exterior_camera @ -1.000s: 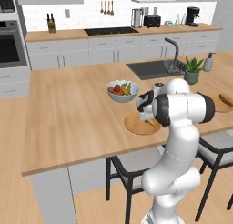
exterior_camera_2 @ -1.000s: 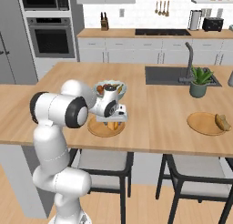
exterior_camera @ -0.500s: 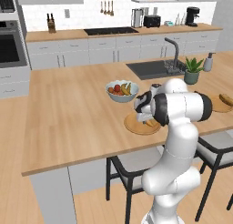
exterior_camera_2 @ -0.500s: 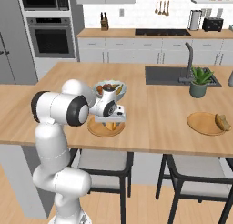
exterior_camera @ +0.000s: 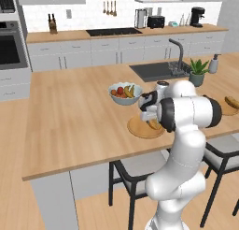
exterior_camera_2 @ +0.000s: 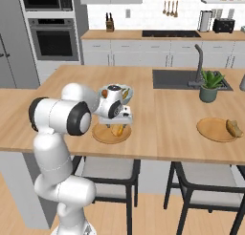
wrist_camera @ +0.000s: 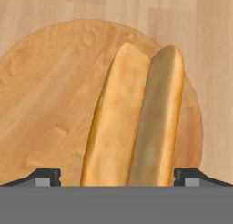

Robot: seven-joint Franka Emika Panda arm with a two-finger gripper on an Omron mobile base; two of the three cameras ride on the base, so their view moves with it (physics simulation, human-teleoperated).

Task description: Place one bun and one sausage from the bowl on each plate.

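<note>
A long golden bun [wrist_camera: 132, 118], its right half darker, lies on the near round wooden plate [wrist_camera: 45, 104]. My gripper [wrist_camera: 116, 175] hangs straight over it, open, with the fingertips [wrist_camera: 48, 175] standing clear of both sides of the bun. From the base, my gripper [exterior_camera: 150, 117] [exterior_camera_2: 119, 125] is low over that plate [exterior_camera: 137, 129] [exterior_camera_2: 101, 135]. A second wooden plate [exterior_camera_2: 213, 130] [exterior_camera: 229, 111] at the counter's right end carries a brownish bun [exterior_camera_2: 233, 128] [exterior_camera: 232, 101]. The bowl and any sausage are hidden from the hand view.
A pale bowl of fruit [exterior_camera: 123, 92] sits just behind the near plate. Sink and faucet [exterior_camera_2: 197, 67] and a potted plant [exterior_camera_2: 209, 83] lie further right. Dark stools [exterior_camera_2: 210, 191] stand under the counter's front edge.
The jaws have spread wider around the bun, which stays lying on the near plate. The arm has hardly moved.
</note>
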